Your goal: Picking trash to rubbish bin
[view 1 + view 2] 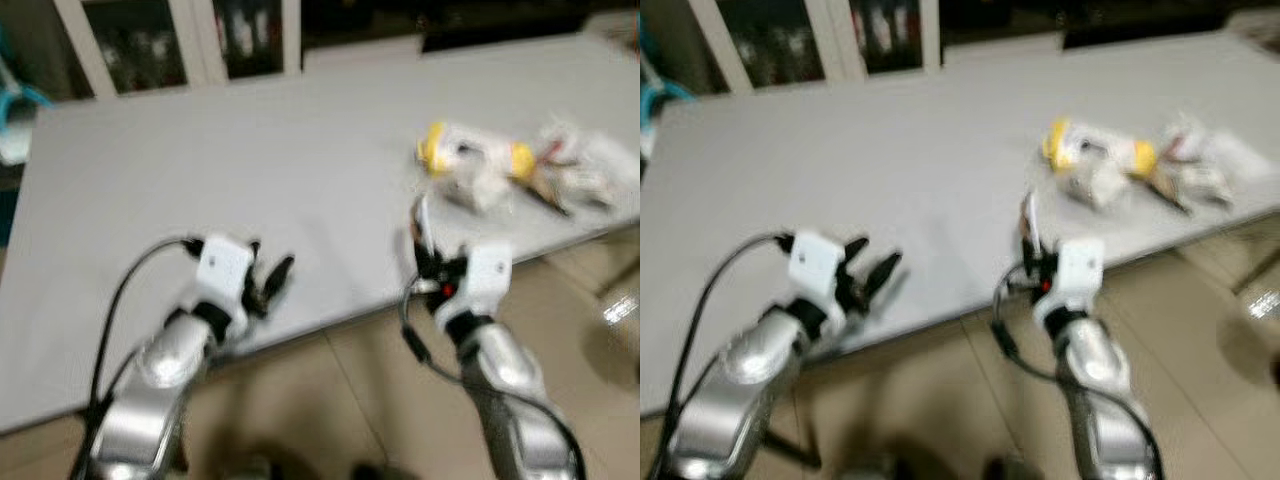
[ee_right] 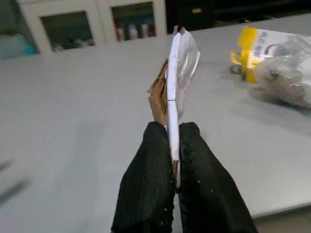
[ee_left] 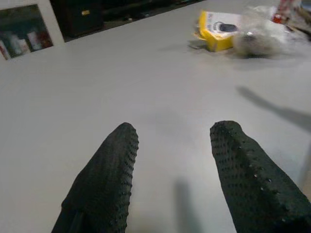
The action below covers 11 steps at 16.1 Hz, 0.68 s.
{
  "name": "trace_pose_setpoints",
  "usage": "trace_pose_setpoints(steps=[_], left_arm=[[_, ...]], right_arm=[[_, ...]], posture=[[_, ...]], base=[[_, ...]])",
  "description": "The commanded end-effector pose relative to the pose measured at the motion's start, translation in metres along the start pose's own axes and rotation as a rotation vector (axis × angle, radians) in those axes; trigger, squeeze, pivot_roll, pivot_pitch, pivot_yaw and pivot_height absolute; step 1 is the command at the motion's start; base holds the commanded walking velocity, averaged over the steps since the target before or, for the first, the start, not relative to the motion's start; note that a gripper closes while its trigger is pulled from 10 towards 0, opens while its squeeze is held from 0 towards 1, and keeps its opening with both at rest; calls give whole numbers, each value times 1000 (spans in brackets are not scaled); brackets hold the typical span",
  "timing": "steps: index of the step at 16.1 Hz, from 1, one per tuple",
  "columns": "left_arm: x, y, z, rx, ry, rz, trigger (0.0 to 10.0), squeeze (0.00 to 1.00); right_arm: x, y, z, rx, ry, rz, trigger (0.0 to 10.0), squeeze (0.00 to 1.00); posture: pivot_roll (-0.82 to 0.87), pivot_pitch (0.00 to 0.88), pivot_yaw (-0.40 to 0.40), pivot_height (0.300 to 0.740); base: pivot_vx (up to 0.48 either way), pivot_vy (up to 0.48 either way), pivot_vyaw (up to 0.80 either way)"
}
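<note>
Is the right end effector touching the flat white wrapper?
Touching. The right wrist view shows the right end effector shut on the flat white wrapper, with both black fingers pressed against its sides.

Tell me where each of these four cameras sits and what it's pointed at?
Left eye, right eye: on the head, looking down at the grey table, both silver arms showing.
Left wrist: along the open left gripper over the table.
Right wrist: along the right gripper, shut on a flat wrapper.
All share the trash pile.
</note>
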<state>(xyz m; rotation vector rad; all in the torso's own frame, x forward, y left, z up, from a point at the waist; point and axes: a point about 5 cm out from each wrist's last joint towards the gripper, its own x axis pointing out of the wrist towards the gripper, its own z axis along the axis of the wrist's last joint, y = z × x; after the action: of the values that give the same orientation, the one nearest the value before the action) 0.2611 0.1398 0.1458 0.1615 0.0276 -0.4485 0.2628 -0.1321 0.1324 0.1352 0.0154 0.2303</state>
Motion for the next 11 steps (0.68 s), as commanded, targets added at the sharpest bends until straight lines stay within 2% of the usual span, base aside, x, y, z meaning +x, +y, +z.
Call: trace_pose_setpoints(steps=[1,6,11], left_arm=[[0,-4,0,-3,0,-19,10000,0],[2,-2,-1,-4,5,-11,10000,0],[1,1,-3,-64,-6,46,10000,0]], right_arm=[[-1,-3,3,-7,-3,-15,10000,0],[-3,-3,1,-5,4,-22,10000,0],[-3,-1,0,-26,21,1,10000,0]], posture=[[-44,80,4,740],[-46,71,4,740],[-54,62,-6,740]], base=[[-240,0,0],[0,0,0],[0,0,0]])
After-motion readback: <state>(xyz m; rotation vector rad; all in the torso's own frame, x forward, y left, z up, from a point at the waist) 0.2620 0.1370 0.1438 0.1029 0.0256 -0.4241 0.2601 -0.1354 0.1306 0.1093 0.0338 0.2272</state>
